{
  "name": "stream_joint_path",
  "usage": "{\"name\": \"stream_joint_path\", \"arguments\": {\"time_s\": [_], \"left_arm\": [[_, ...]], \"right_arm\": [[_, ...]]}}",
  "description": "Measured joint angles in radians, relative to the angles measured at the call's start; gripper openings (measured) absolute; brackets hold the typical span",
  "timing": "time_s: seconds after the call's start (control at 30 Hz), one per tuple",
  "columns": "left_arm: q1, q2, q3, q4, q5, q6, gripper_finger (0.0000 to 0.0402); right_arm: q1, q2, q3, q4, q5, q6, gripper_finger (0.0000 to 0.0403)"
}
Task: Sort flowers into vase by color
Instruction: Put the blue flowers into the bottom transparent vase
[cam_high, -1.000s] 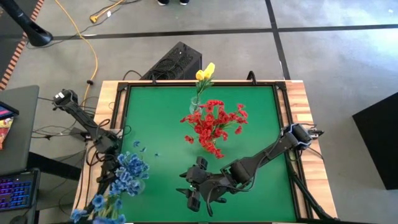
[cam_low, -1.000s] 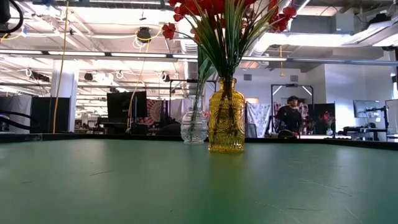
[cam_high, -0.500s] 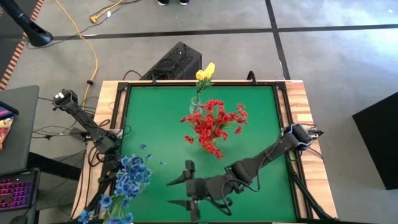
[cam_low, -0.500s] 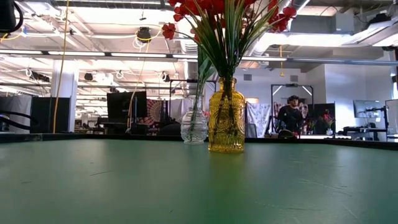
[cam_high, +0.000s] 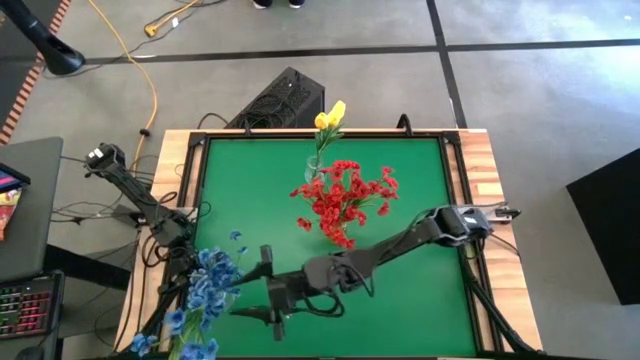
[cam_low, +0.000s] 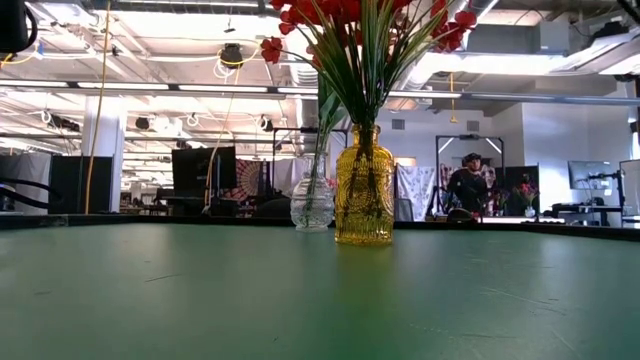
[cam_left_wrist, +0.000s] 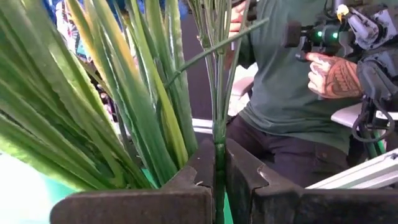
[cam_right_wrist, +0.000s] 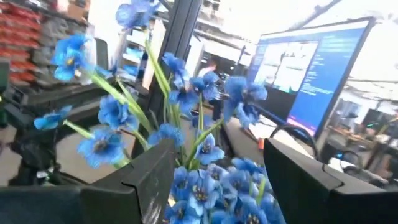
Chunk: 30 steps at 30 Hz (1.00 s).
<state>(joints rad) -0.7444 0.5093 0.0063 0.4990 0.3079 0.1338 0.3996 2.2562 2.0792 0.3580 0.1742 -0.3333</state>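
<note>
From above, the right gripper (cam_high: 262, 292) reaches across the green table (cam_high: 420, 170) with its fingers spread wide toward the blue flowers (cam_high: 205, 285) at the table's near left edge, holding nothing. The left gripper holding that spray is hidden beneath the blooms. The red flowers (cam_high: 343, 200) stand mid-table, the yellow flowers (cam_high: 330, 117) behind them. The low view shows the vessels: an amber vase (cam_low: 364, 188) holding the red flowers (cam_low: 360, 20), with a clear glass vase (cam_low: 312, 205) just behind it; neither gripper appears there. The left wrist view shows the left gripper (cam_left_wrist: 219, 180) clamped on a thin green stem (cam_left_wrist: 218, 155), with a person (cam_left_wrist: 292, 81) beyond. The right wrist view looks between parted fingers (cam_right_wrist: 146, 177) at the blue flowers (cam_right_wrist: 193, 149) close ahead, untouched; text on a monitor (cam_right_wrist: 326, 68) behind is unreadable.
</note>
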Motion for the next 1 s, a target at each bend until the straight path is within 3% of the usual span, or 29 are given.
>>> {"name": "stream_joint_path", "arguments": {"time_s": [0.27,0.6,1.0], "left_arm": [[0.000,0.000,0.000,0.015,-0.007,-0.016,0.0000],[0.000,0.000,0.000,0.034,-0.044,-0.035,0.0000],[0.000,0.000,0.000,0.031,-0.072,-0.041,0.0000]], "right_arm": [[-0.045,0.055,0.108,-0.025,-0.027,0.073,0.0270],[-0.083,0.055,0.107,-0.002,-0.124,0.174,0.0270],[-0.087,0.055,0.107,0.073,-0.153,0.177,0.0266]]}}
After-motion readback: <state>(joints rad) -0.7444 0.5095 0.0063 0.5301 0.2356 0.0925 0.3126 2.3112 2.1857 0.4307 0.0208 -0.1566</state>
